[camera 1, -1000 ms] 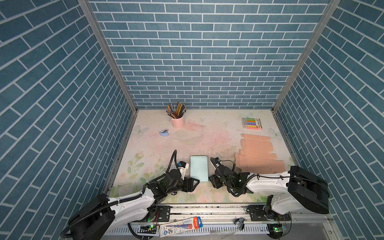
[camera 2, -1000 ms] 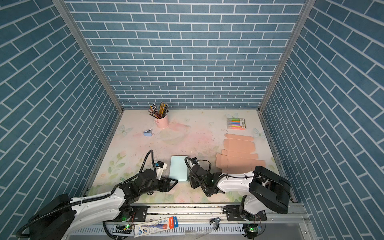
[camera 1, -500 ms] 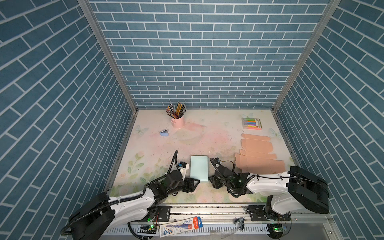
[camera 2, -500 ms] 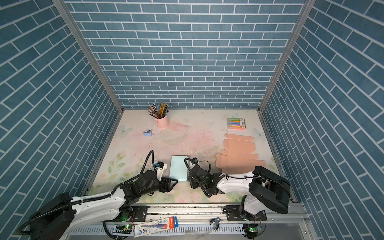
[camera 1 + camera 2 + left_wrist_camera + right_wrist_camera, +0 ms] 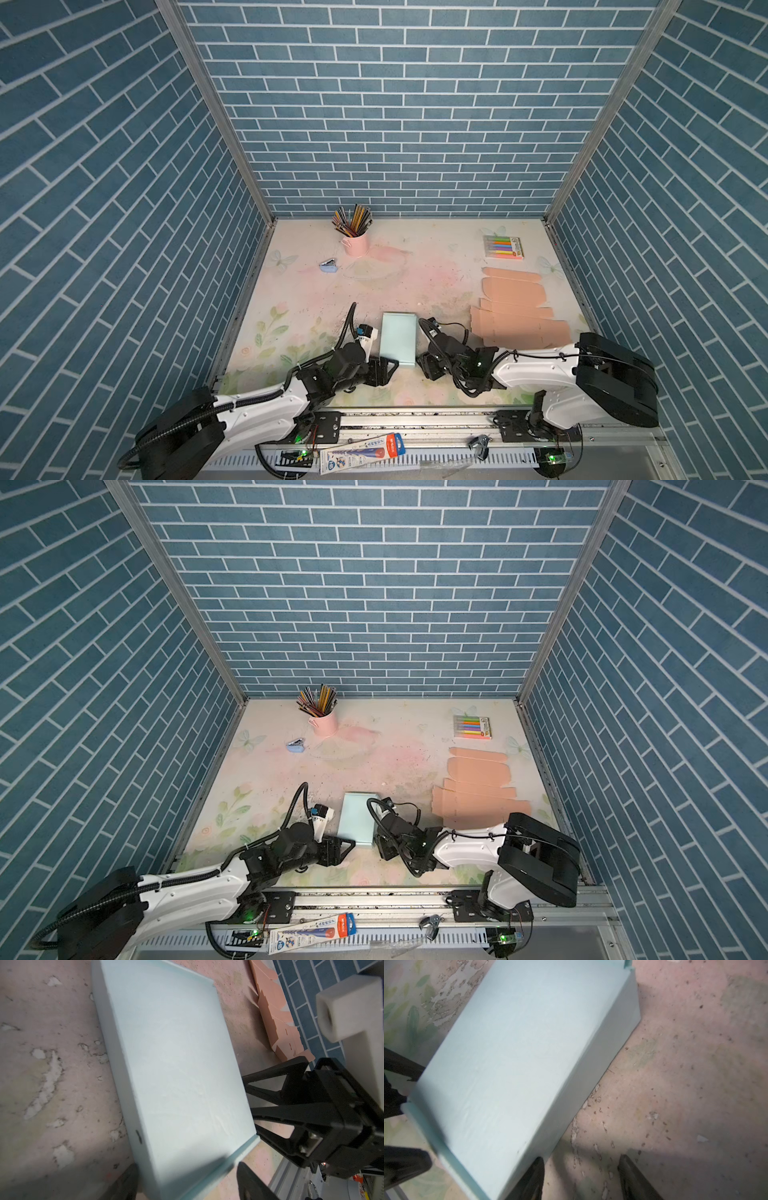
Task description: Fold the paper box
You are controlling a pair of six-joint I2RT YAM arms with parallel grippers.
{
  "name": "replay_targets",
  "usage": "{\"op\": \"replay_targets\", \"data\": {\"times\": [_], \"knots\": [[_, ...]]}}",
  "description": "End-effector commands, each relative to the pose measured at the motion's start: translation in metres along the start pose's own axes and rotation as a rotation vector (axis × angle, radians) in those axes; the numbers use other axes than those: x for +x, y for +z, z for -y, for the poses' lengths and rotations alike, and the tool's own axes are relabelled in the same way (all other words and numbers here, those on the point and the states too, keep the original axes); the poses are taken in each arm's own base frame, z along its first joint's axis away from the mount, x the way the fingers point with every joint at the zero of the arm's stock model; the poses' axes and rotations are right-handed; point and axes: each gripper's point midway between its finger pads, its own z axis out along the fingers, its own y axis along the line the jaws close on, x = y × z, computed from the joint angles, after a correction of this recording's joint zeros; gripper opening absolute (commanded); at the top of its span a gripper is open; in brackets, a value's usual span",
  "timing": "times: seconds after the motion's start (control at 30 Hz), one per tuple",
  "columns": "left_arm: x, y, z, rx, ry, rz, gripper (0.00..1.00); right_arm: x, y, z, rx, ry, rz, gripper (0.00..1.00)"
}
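Nearest, on the rail [image 5: 415,420], a pen pack [image 5: 365,451], print too small to read. Then the box [image 5: 398,338], pale blue, flat on the table [image 5: 415,270], near centre. Left tool [image 5: 387,368] has its jaws apart at the near left corner of the box. Right tool [image 5: 428,365] is spread too, only table between its fingers, one just beside the box's right side. Further right, peach sheets [image 5: 515,320]. Far back: marker pack [image 5: 503,247] with an unreadable label, blue item [image 5: 329,266], pink cup [image 5: 356,245] of pencils [image 5: 353,218].
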Motion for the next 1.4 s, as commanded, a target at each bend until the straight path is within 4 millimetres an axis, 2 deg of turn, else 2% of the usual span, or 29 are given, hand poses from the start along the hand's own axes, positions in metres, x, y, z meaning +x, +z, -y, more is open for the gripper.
{"op": "replay_targets", "data": {"times": [0.0, 0.23, 0.57, 0.83, 1.1, 1.37], "knots": [[0.004, -0.002, 0.033, 0.144, -0.003, -0.037, 0.74, -0.021, -0.007, -0.055, -0.217, 0.002, 0.061, 0.59], [0.007, -0.001, 0.028, 0.134, -0.017, -0.036, 0.75, -0.007, -0.001, -0.040, -0.166, 0.024, 0.025, 0.59], [-0.004, -0.009, 0.012, 0.082, -0.037, -0.001, 0.79, 0.004, -0.009, -0.015, -0.126, 0.065, 0.019, 0.60], [-0.014, -0.013, 0.002, 0.059, -0.044, 0.010, 0.80, -0.011, -0.012, 0.001, -0.097, 0.079, 0.040, 0.59], [-0.025, -0.014, -0.002, 0.038, -0.035, 0.020, 0.80, -0.027, -0.009, 0.008, -0.079, 0.075, 0.046, 0.57], [-0.051, -0.015, -0.004, 0.037, -0.014, 0.052, 0.80, -0.040, -0.001, 0.022, -0.041, 0.082, 0.041, 0.53]]}}
